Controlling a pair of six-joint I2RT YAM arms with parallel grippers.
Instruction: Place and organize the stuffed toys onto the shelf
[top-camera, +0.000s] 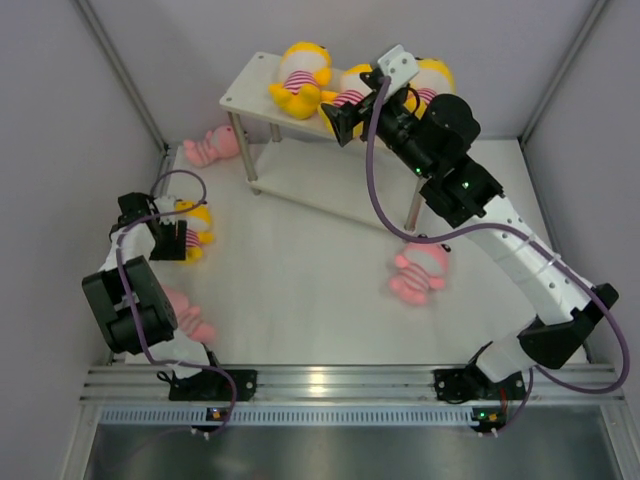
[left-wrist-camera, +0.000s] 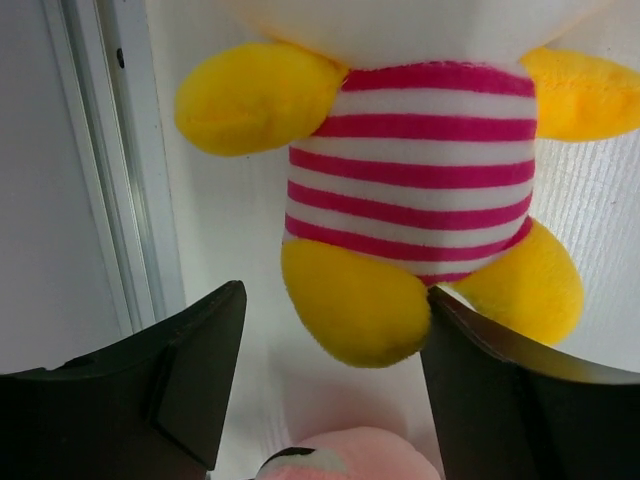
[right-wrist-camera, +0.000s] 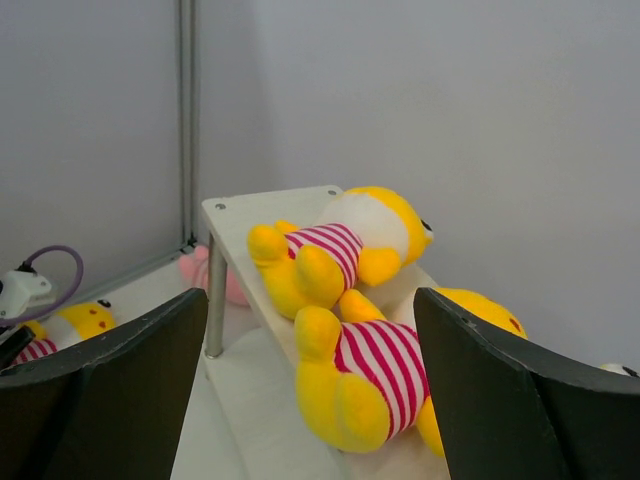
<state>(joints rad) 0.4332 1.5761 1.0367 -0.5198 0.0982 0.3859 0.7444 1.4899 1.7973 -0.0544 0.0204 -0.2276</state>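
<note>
The shelf (top-camera: 250, 88) stands at the back with three yellow stuffed toys lying on its top board: one on the left (top-camera: 300, 80), one in the middle (top-camera: 350, 92) and one on the right (top-camera: 435, 78). My right gripper (top-camera: 338, 120) hovers open and empty over the middle one (right-wrist-camera: 365, 385); the left one (right-wrist-camera: 335, 245) lies beyond it on the shelf (right-wrist-camera: 232, 225). My left gripper (top-camera: 172, 240) is open at the legs of a fourth yellow toy (top-camera: 195, 225) on the table. In the left wrist view that toy (left-wrist-camera: 420, 190) has one leg between my fingertips (left-wrist-camera: 335, 300).
A pink toy (top-camera: 212, 147) lies on the table behind the shelf's left leg. Another pink toy (top-camera: 418, 272) lies right of centre. A third pink toy (top-camera: 188, 315) lies under my left arm and shows in the left wrist view (left-wrist-camera: 350, 455). Grey walls close in both sides.
</note>
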